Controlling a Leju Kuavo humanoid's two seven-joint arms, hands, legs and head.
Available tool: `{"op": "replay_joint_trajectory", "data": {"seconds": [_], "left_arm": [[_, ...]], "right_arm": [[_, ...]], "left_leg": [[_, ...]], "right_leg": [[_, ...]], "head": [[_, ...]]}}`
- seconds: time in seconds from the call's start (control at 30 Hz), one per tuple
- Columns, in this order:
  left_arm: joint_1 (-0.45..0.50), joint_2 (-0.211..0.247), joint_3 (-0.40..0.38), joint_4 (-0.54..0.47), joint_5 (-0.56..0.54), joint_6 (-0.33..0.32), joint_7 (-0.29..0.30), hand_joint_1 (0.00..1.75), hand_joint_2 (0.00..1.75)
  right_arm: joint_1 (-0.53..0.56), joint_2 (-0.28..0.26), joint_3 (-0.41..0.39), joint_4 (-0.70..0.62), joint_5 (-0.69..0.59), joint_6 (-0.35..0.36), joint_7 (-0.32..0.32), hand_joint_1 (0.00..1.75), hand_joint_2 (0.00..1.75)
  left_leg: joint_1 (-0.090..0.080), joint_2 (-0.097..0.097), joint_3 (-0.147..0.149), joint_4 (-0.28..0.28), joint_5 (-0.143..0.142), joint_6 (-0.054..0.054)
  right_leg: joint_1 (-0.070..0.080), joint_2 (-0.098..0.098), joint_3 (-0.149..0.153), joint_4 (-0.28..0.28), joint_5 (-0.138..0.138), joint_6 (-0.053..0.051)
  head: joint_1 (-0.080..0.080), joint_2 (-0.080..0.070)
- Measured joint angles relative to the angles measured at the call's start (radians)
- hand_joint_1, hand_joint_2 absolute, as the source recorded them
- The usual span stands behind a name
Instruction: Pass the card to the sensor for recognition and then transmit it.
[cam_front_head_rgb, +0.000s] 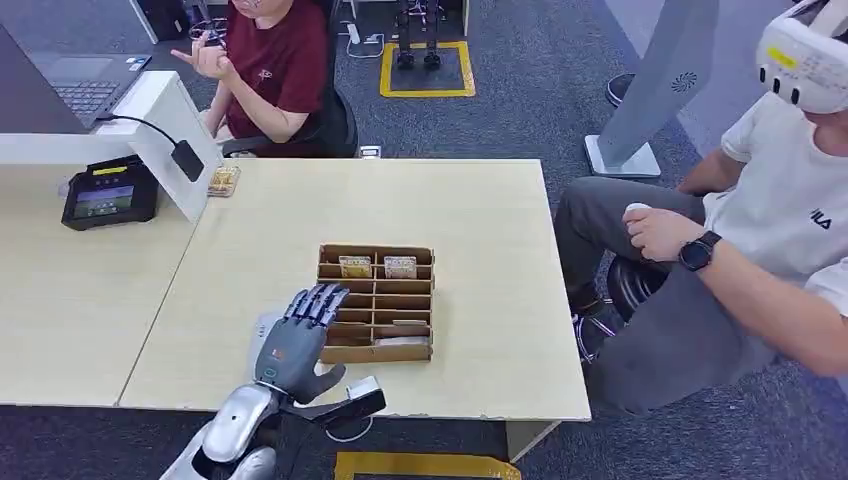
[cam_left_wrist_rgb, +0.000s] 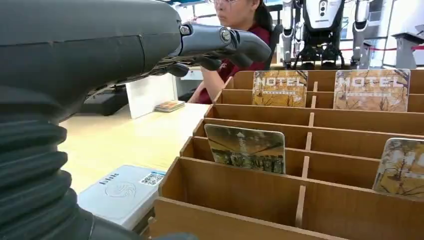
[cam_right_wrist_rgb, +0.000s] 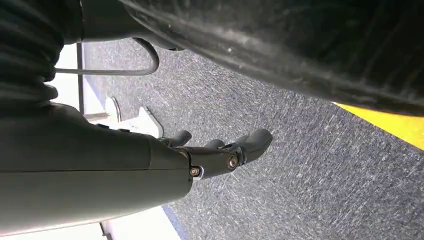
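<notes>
A brown cardboard rack (cam_front_head_rgb: 376, 352) with several slots stands on the table near its front edge. Two HOTEL cards (cam_front_head_rgb: 355, 266) (cam_front_head_rgb: 400, 266) stand in its back row; the left wrist view shows them (cam_left_wrist_rgb: 280, 88) (cam_left_wrist_rgb: 371, 90) and two more cards (cam_left_wrist_rgb: 245, 148) (cam_left_wrist_rgb: 402, 167) in nearer slots. My left hand (cam_front_head_rgb: 300, 332) hovers at the rack's left side, fingers stretched out over its edge, holding nothing. A white flat card sensor (cam_left_wrist_rgb: 122, 192) lies on the table beside the rack, under that hand (cam_left_wrist_rgb: 220, 42). My right hand (cam_right_wrist_rgb: 220, 152) hangs over the carpet, fingers loosely apart, empty.
A black terminal (cam_front_head_rgb: 110, 193) and a small stack of cards (cam_front_head_rgb: 223, 180) sit by a white partition (cam_front_head_rgb: 165, 130) at the back left. A person in red (cam_front_head_rgb: 265, 60) sits behind the table. Another person wearing a headset (cam_front_head_rgb: 760, 230) sits at the right.
</notes>
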Motion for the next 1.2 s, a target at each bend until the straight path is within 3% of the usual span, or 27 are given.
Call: {"op": "replay_joint_trajectory", "data": {"seconds": [0.03,0.07,1.2], "left_arm": [[0.0,0.0,0.0,0.001,0.0,0.0,0.0,1.62,1.75],[0.0,-0.001,0.0,0.002,0.0,0.0,0.0,1.75,1.75],[-0.009,-0.001,0.0,0.026,0.023,-0.012,-0.003,1.75,1.75]], "right_arm": [[0.0,0.0,0.0,0.0,0.0,0.0,0.0,0.0,1.75],[0.0,0.0,0.0,0.0,0.0,0.0,0.0,0.0,1.75],[0.0,0.0,0.021,0.0,0.0,0.001,0.003,0.0,1.75]], "left_leg": [[0.0,0.0,0.0,0.0,0.0,0.0],[0.0,0.0,0.0,0.0,0.0,0.0],[0.0,0.0,0.0,0.0,0.0,0.0]], "right_leg": [[0.0,0.0,0.0,0.0,0.0,0.0],[0.0,0.0,0.0,0.0,0.0,0.0],[0.0,0.0,0.001,0.0,0.0,0.0]], "head": [[0.0,0.0],[0.0,0.0],[-0.001,0.0]]}}
